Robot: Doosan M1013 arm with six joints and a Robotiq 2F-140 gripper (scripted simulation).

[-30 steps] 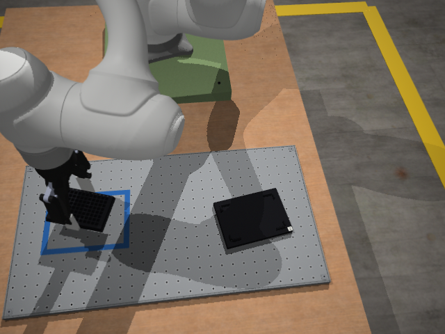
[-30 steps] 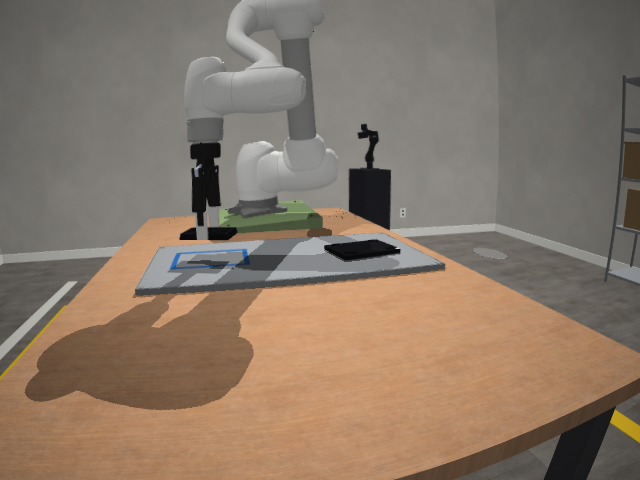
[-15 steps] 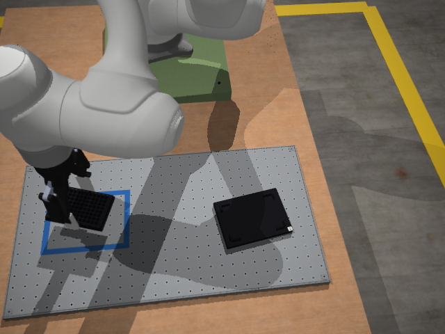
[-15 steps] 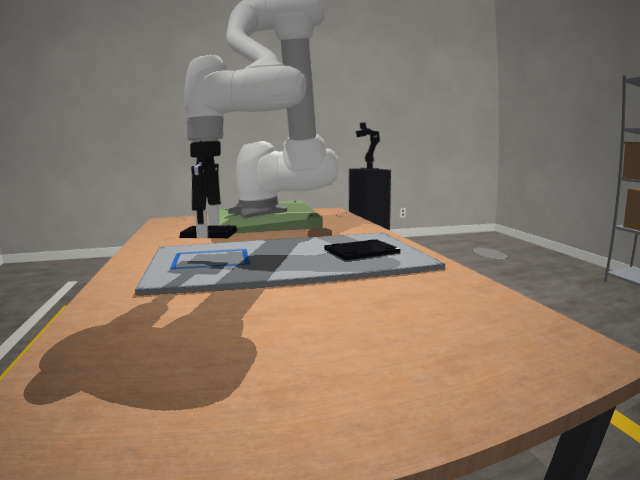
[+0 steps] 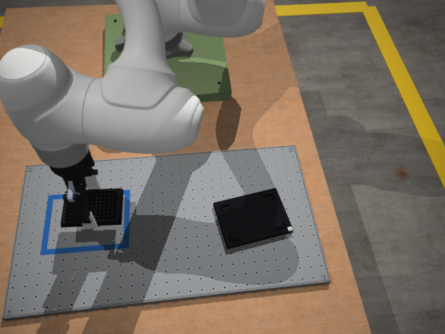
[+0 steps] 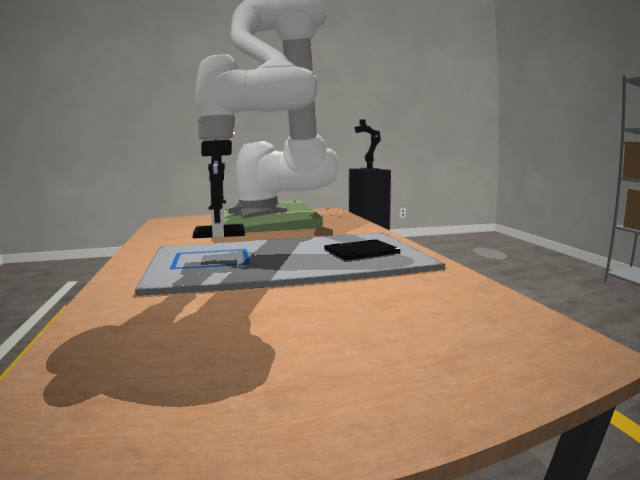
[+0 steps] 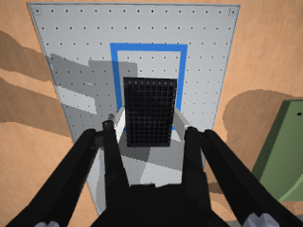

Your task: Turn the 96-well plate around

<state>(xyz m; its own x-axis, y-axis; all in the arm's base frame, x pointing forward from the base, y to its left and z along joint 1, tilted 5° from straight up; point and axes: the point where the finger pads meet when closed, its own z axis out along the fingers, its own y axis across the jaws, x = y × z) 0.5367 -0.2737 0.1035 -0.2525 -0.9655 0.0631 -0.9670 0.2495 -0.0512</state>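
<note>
Above the blue B1 outline [image 5: 85, 248], left of the N1 nest [image 5: 251, 217], you've got jaws clamped on the 96-well plate [image 5: 106, 207], held off the deck [image 5: 201, 273].

The plate [image 5: 103, 207] hung in the gripper [image 5: 79, 211] above spot B1 [image 5: 46, 229], at the deck's [image 5: 201, 280] left end. Nest N1 [image 5: 251, 217] lay well apart to the right. The arm's base [image 5: 212, 77] stood behind the deck.
</note>
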